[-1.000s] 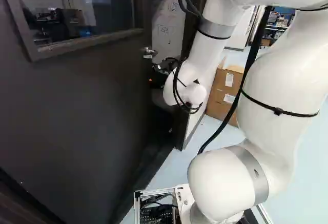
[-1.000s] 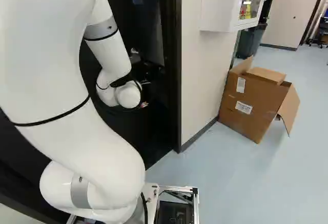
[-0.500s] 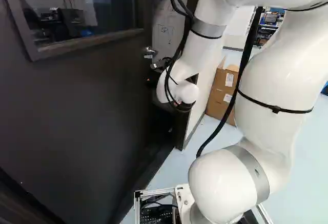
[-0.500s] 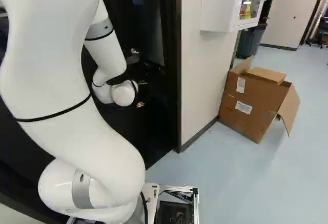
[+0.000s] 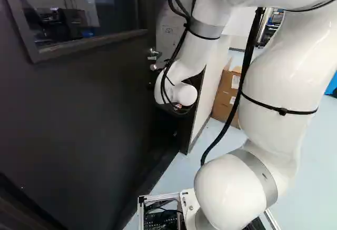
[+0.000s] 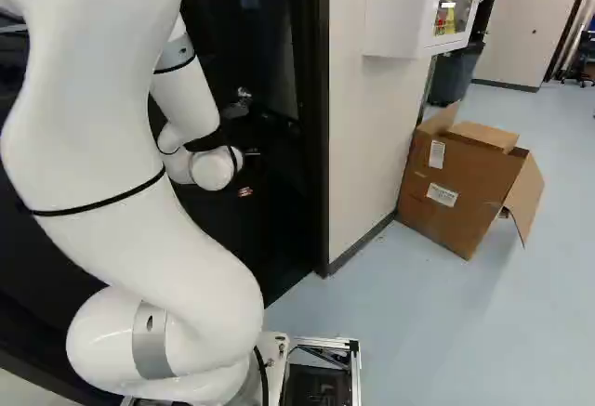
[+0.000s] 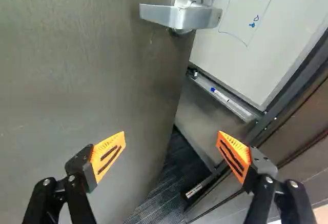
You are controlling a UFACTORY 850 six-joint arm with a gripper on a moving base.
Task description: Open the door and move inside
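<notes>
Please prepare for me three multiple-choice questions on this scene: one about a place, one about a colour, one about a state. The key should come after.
1. Where is the door handle, seen from the gripper?
A. Between its fingers
B. Behind it
C. Ahead of it

2. What colour are the finger pads?
A. Orange
B. Green
C. White

3. How does the door stand?
A. Fully shut
B. Partly open
C. Off its frame, lying flat

Key:
1: C, the handle lies beyond the fingertips in the wrist view.
2: A, both pads show orange there.
3: B, the whiteboard shows through the gap past the door's edge.
</notes>
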